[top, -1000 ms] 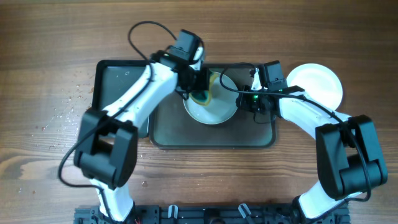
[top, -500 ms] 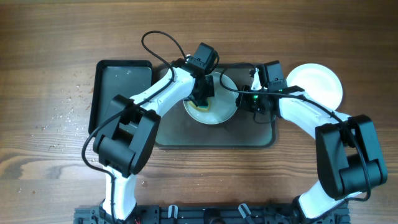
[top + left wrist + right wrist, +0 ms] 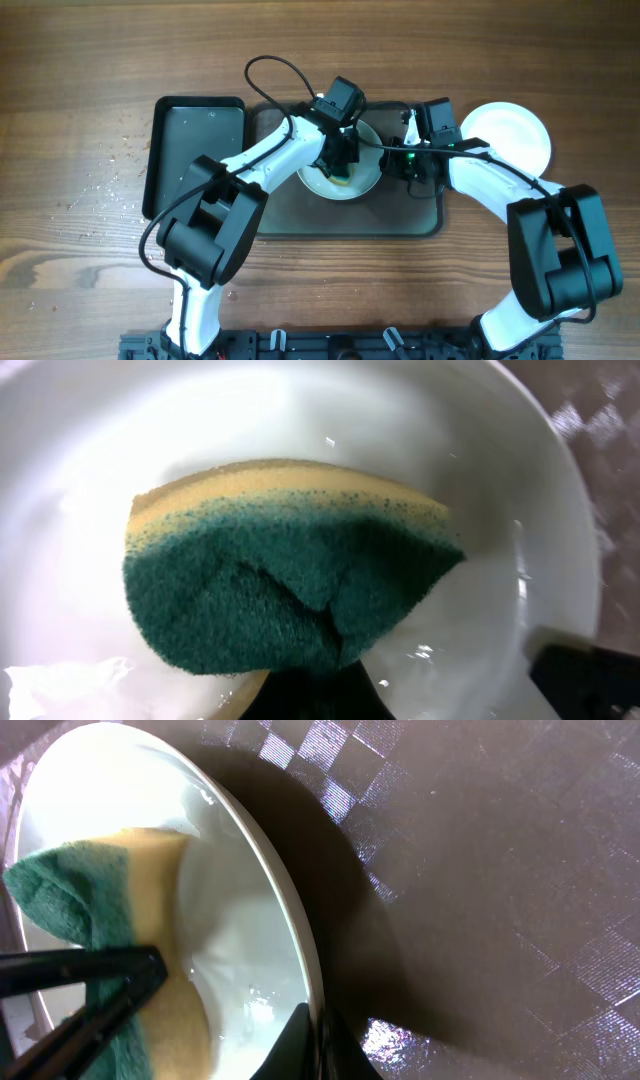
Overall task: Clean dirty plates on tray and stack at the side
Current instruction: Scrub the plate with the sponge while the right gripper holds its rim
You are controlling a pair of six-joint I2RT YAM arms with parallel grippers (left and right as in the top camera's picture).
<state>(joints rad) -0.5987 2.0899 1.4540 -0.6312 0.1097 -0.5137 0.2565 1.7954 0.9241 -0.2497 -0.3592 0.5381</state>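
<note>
A plate [image 3: 366, 180] is seen lying on the tray [image 3: 400, 216], towards its back half, and it is being worked from both sides. A sponge [image 3: 290, 580] is clenched in the left gripper [image 3: 341, 168], green scouring face towards the wrist camera and yellow foam behind it, and it is pressed down into the plate's well, near the middle. The sponge is seen bent where it meets the white surface, and wet sheen is picked up on the plate around it. Whether any smudge is left under the sponge cannot be told. On the other side, the plate's right rim is pinched by the right gripper [image 3: 318, 1042], its jaws closed on the thin edge, one inside and one outside. From the right wrist view the plate is seen tilted slightly, its gripped edge lifted off the tray's dark checkered floor, with a shadow thrown beneath it. A second plate [image 3: 506, 136] is set on the table [image 3: 80, 80] just beyond the tray's right end, apart from both grippers. A black tray [image 3: 195, 150] is laid against the tray's left end, partly crossed by the left arm.
</note>
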